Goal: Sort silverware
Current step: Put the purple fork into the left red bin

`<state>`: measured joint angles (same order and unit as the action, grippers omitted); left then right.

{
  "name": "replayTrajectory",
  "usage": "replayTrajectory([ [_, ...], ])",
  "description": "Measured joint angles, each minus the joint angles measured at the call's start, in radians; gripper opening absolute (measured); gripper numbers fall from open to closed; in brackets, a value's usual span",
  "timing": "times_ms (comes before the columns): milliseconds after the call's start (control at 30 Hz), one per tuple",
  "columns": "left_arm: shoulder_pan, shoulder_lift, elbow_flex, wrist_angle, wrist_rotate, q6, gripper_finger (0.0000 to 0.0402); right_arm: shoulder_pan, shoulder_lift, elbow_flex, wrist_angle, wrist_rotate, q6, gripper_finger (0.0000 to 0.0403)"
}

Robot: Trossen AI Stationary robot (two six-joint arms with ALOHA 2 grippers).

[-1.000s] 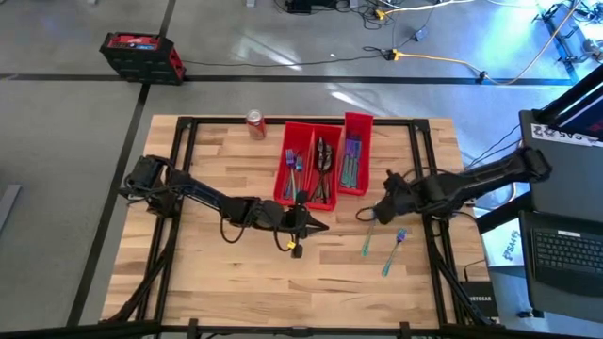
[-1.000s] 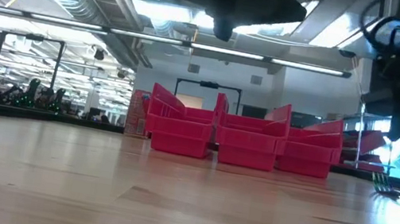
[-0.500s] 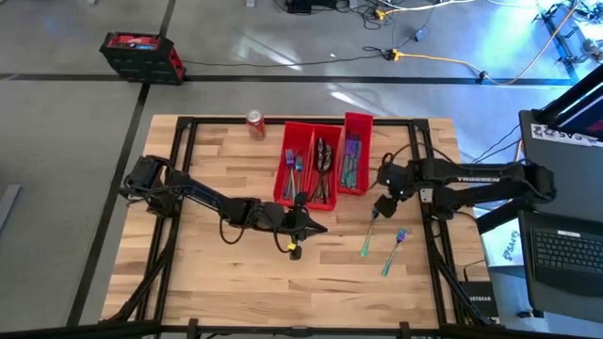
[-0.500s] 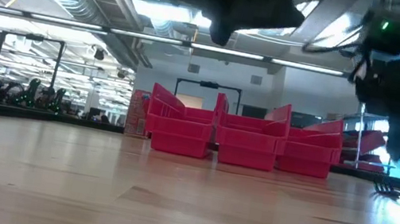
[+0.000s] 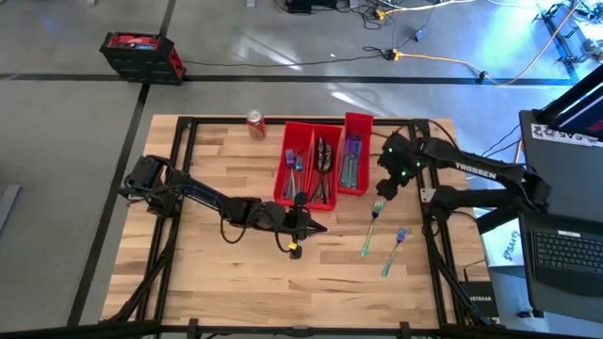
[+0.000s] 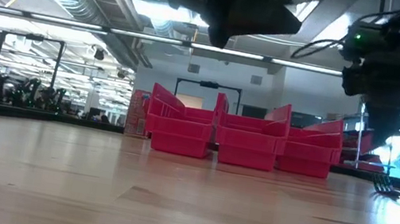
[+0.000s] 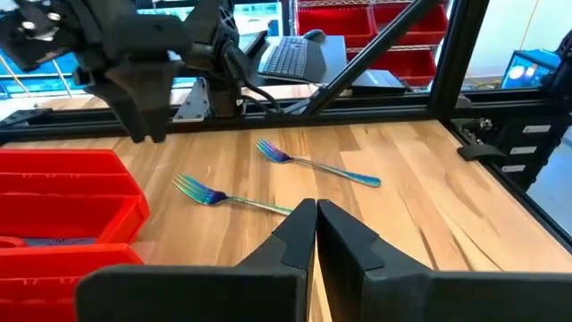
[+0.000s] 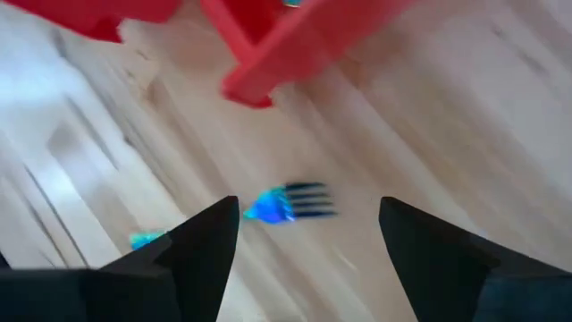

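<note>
High view shows my wooden table (image 5: 217, 264) from straight above, with three long red bins (image 5: 323, 160) side by side at its far edge and a red soda can (image 5: 255, 123) just to their left. Inside the bins I see sorted silverware (image 5: 325, 162): forks and knives with a teal-purple sheen, and darker spoons in the middle bin. Two forks lie loose on the bare wood to the right of the bins. One fork (image 5: 374, 218) lies nearer the bins, its tines pointing toward the far edge. The second fork (image 5: 395, 249) lies just beside it, closer to the front edge.

My right gripper (image 5: 388, 181) hovers above the table just right of the bins, near the tines of the first fork. Its fingers (image 8: 201, 255) stand wide apart and hold nothing; in the right wrist view the blue tines show between them, with a bin corner beyond.

My left gripper (image 5: 313, 226) sits just in front of the bins near the table's middle, fingers pressed together and empty. In the left wrist view, both forks lie on the wood ahead of its closed tips.
</note>
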<state>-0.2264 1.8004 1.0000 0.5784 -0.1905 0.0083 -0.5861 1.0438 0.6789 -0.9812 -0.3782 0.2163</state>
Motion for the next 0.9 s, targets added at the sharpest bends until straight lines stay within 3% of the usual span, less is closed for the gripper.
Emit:
replayTrajectory([
  [133,0.000,0.000,0.000,-0.004,0.000,0.020,0.0000,-0.066,0.079,0.066,-0.129,-0.020,-0.150,0.0255],
  [400,0.000,0.000,0.000,-0.030,0.000,0.037,0.0000,-0.109,0.241,0.072,-0.147,-0.226,-0.337,0.0255],
  [667,0.000,0.000,0.000,-0.065,-0.004,0.034,0.0000,-0.159,0.380,0.072,-0.098,-0.166,-0.330,0.0255],
  [900,0.000,0.000,-0.001,-0.109,-0.004,0.030,0.0000,-0.173,0.344,0.072,0.018,-0.091,-0.184,0.0255],
])
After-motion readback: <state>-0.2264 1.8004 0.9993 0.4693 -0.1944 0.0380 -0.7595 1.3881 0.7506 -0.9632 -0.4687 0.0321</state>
